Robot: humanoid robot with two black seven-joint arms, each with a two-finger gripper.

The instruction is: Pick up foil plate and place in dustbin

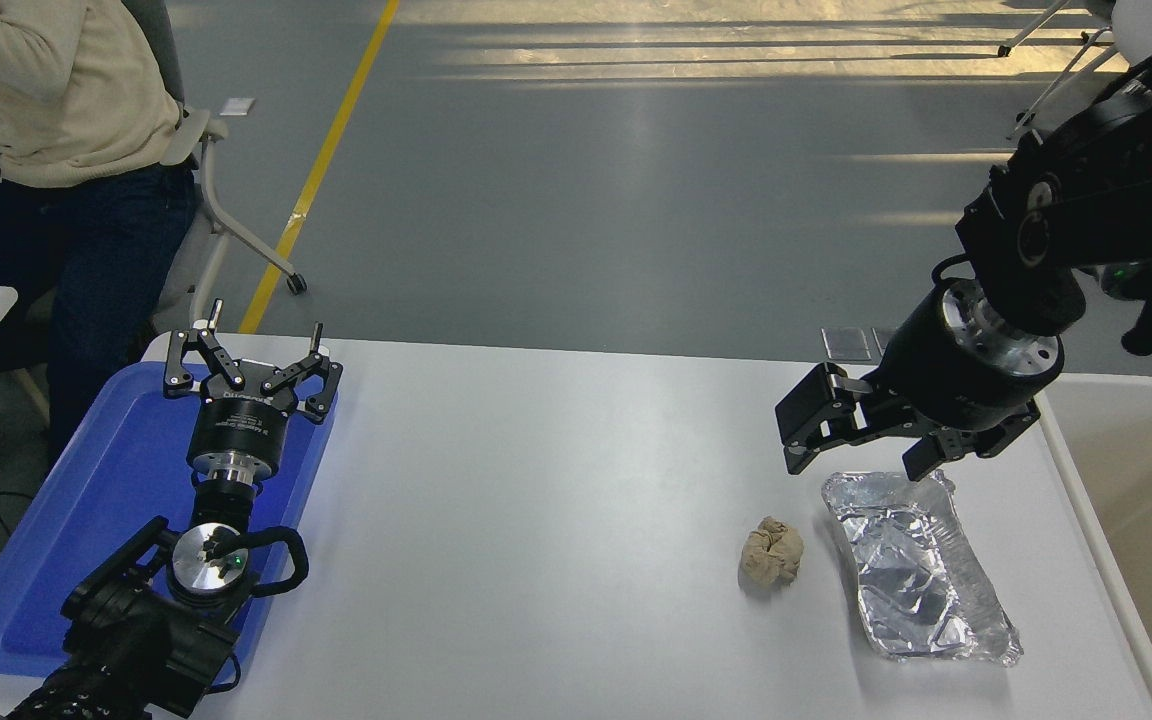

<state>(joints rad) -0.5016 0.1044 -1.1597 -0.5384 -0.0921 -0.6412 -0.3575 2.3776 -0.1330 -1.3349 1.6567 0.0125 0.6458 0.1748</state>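
Presently: right gripper (861, 450) spread wide, empty, just above foil plate (914, 568) far rim; risk of crushing thin foil, slipping short of dustbin (1151, 520).

Shiny silver crinkled foil plate (916, 570) below the black right claw (861, 445); tan paper ball (772, 551) beside it; white worktop (536, 500); blue tray (86, 530).

Black arms with silver wrist rings end in black pincers (861, 440).
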